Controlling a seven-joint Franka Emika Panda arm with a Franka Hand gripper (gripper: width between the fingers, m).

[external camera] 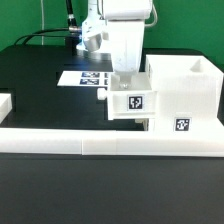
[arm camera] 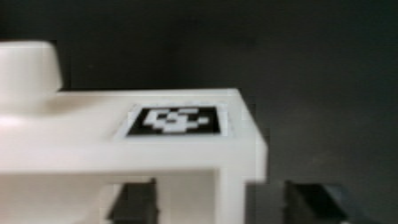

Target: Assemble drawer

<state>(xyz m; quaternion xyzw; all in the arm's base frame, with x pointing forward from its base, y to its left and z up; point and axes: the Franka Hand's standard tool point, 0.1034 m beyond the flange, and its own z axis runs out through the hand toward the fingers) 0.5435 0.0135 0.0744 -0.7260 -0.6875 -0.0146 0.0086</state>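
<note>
The drawer's tall white housing [external camera: 185,90] stands at the exterior view's right, with a tag on its front. A small white tray [external camera: 132,101] with a tag sits against the housing's left side. My gripper [external camera: 124,82] comes down onto the tray from above. In the wrist view the tray's tagged top [arm camera: 178,121] fills the middle, with a rounded knob [arm camera: 25,66] beside it. My gripper [arm camera: 226,201] is open. Its dark fingers [arm camera: 134,201] stand on either side of the tray's wall, with gaps showing on both sides. A second tray is not in view.
A long low white border bar [external camera: 100,143] runs along the front, and another piece [external camera: 5,102] lies at the exterior view's left. The marker board [external camera: 82,77] lies flat on the black table behind the tray. Cables hang behind the arm.
</note>
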